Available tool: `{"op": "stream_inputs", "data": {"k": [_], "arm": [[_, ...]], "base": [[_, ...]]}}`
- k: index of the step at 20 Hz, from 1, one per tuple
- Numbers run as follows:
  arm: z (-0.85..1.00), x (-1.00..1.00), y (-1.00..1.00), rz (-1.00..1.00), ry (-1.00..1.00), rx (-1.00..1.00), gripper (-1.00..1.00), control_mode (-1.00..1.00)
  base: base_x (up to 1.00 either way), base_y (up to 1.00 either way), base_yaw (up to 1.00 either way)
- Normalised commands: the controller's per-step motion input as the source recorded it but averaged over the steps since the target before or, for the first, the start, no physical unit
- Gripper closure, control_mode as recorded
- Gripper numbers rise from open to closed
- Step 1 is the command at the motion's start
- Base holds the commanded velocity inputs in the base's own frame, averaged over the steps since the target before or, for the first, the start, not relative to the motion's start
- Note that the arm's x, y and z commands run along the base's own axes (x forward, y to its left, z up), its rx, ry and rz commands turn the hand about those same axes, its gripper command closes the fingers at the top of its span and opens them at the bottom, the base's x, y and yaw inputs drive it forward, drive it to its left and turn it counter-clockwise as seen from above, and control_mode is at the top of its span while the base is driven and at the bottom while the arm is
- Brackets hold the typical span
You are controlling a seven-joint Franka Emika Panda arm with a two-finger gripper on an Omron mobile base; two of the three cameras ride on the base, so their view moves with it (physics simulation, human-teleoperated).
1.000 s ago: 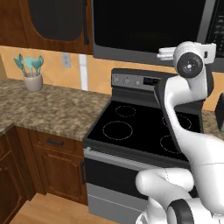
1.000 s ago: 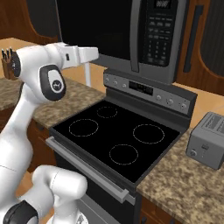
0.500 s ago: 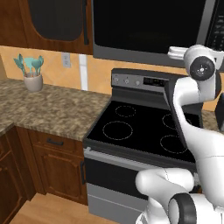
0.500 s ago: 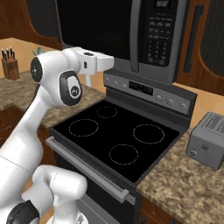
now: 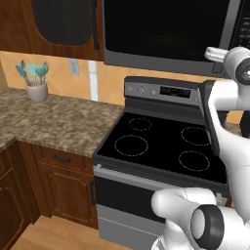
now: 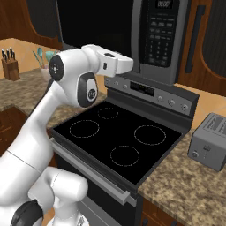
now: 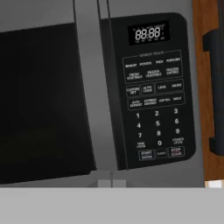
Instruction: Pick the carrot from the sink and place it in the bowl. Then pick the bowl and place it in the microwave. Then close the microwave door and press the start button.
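Observation:
The black microwave (image 5: 166, 29) hangs over the stove with its door (image 7: 39, 100) shut flat against the front. A grey handle strip (image 7: 89, 87) separates the door from the button panel (image 7: 153, 87) on the right. The start button (image 7: 146, 154) sits in the panel's bottom row. My gripper (image 7: 111, 183) is shut with nothing in it and faces the seam between door and panel, a short way off. From the right base, my gripper (image 6: 128, 65) hovers just left of and below the panel (image 6: 161, 35). The carrot, bowl and sink are out of view.
The black cooktop (image 6: 119, 141) lies directly under my arm. A grey toaster (image 6: 212, 141) stands on the counter to its right. A utensil cup (image 5: 36, 90) and a knife block (image 6: 9, 68) sit on the left counter. A dark cabinet handle (image 7: 214, 87) runs right of the panel.
My arm has swung to the right along the microwave front, bringing the hand from the door area close to the button panel. The gripper stays shut.

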Motion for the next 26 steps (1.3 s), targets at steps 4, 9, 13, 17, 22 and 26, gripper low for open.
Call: {"op": "stream_inputs", "data": {"k": [4, 9, 13, 17, 22, 26], "arm": [[0.03, 0.00, -0.38, 0.00, 0.00, 0.06, 1.00, -1.00], [0.04, 0.00, -0.34, 0.00, 0.00, 0.05, 1.00, -1.00], [0.00, 0.08, -0.06, 0.00, 0.00, 0.00, 1.00, -1.00], [-0.13, 0.12, -0.07, 0.00, -0.01, 0.00, 1.00, -1.00], [-0.29, 0.01, -0.23, 0.02, 0.00, 0.00, 1.00, -1.00], [-0.11, 0.02, -0.17, 0.01, 0.00, 0.00, 1.00, -1.00]], "base": [[0.00, 0.00, 0.00], [0.00, 0.00, 0.00], [0.00, 0.00, 0.00], [0.00, 0.00, 0.00], [0.00, 0.00, 0.00], [0.00, 0.00, 0.00]]}}
